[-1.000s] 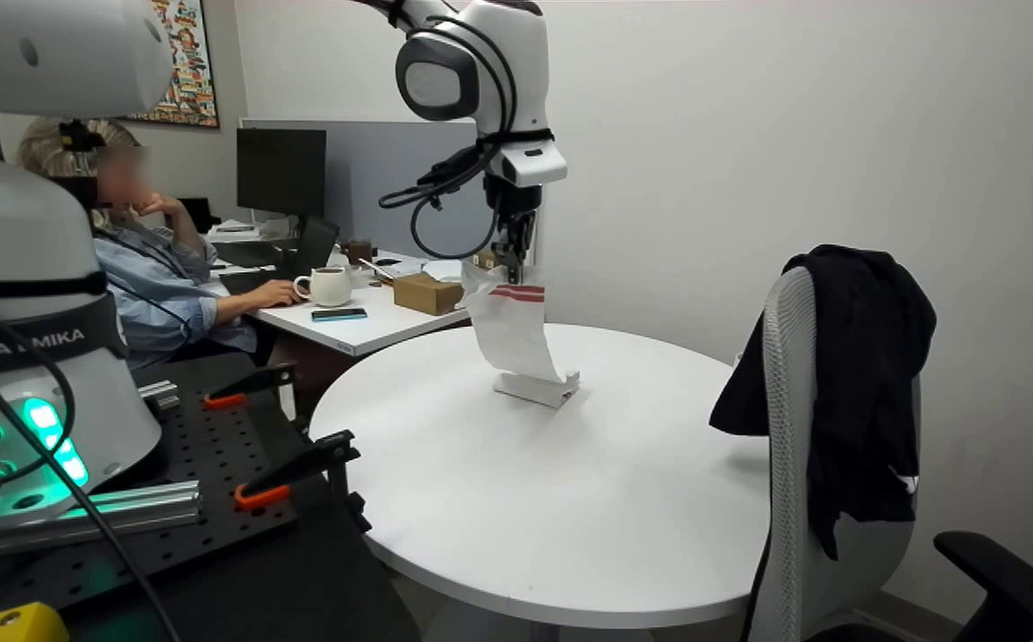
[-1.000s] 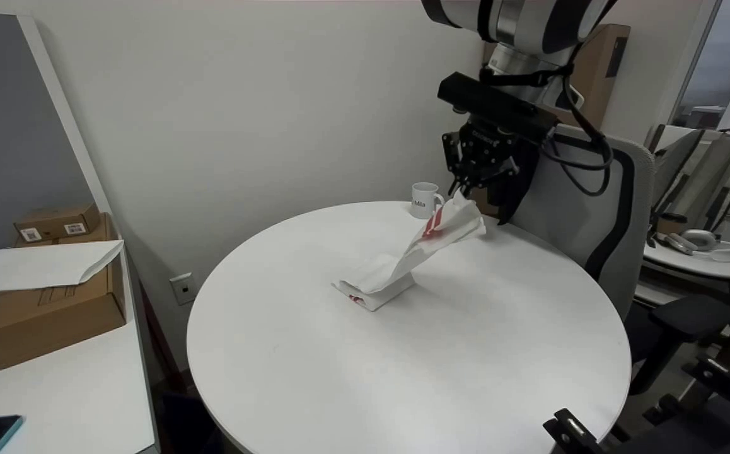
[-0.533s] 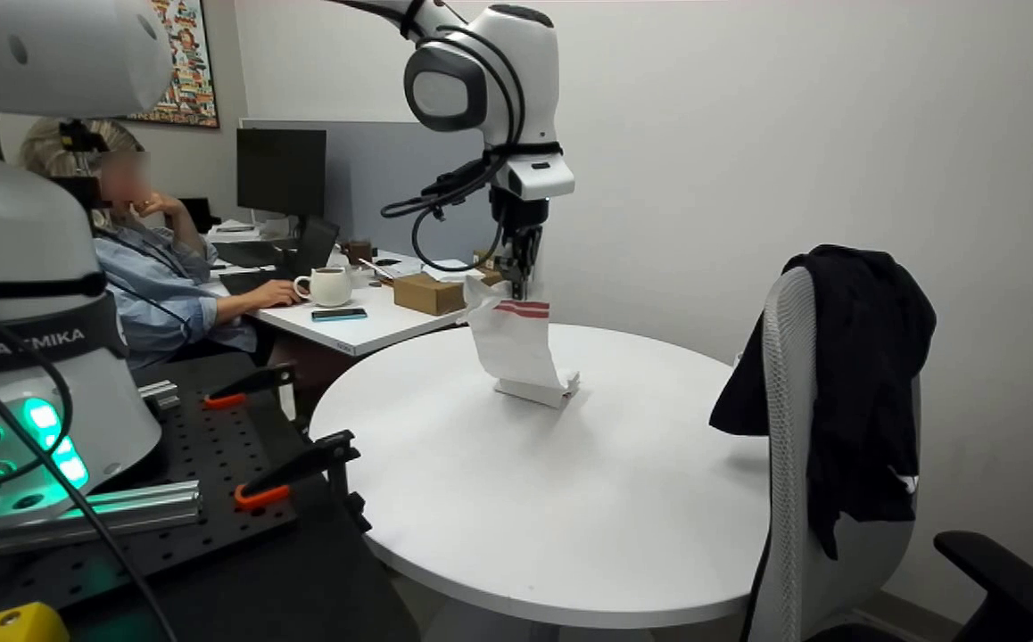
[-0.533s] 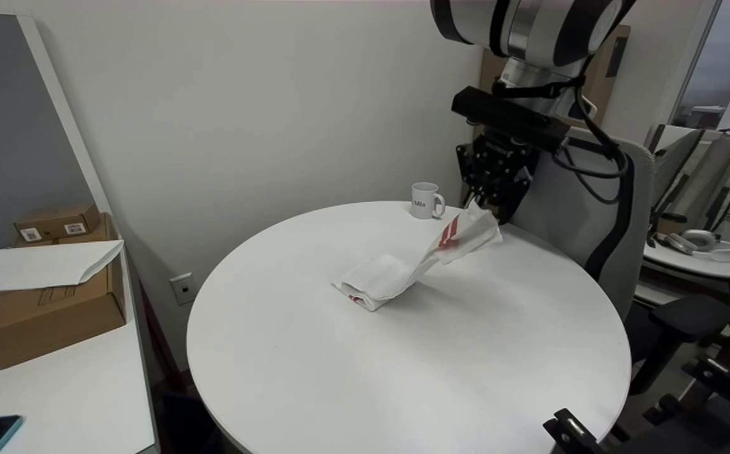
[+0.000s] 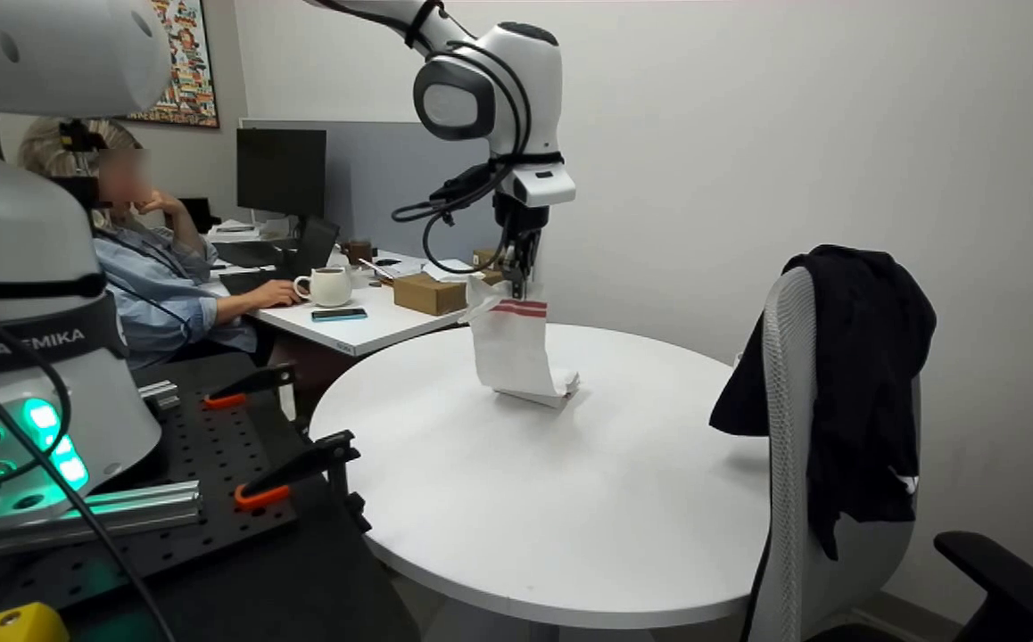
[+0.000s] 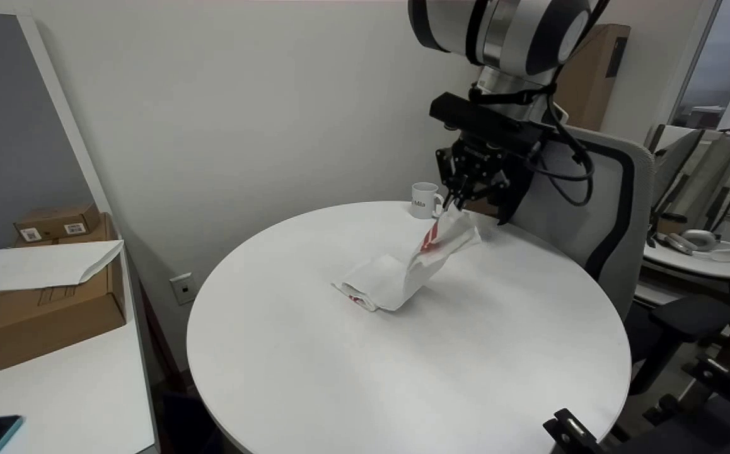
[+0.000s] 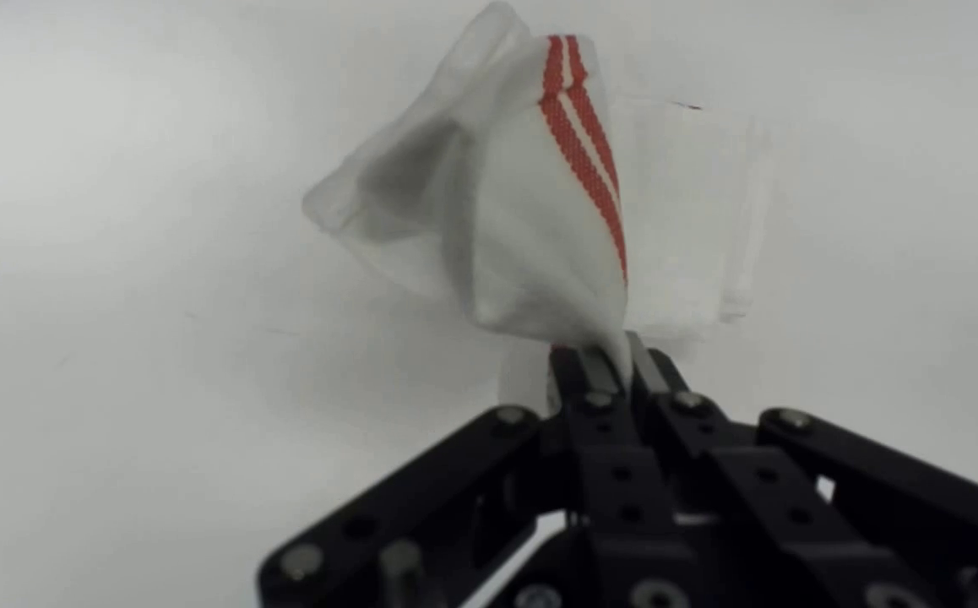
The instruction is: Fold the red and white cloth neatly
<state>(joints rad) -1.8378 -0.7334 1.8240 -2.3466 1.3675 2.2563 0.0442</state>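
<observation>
The hand [image 7: 620, 359] is squeezed tight, with only a thin bit of the cloth [image 7: 540, 211] caught in it. It holds that end up in the air, and two red stripes [image 7: 578, 135] go across the cloth close by. A loose corner [image 7: 341, 203] flops out to one side. In an exterior view, the long way of the cloth goes from the hand, up on the right, down and left to the folded part [image 6: 371, 282], which lies flat on the round white bench [image 6: 340, 372]. The cloth bends there, so its striped end points up and the rest stays low. A bit of red [image 6: 355, 299] peeks out at the folded part's edge. Past the hand, a white mug [image 6: 423, 200] stands near the bench's far edge. Next to the bench is a chair [image 5: 789, 401] with black clothes [image 5: 873, 383] hung over its back.
</observation>
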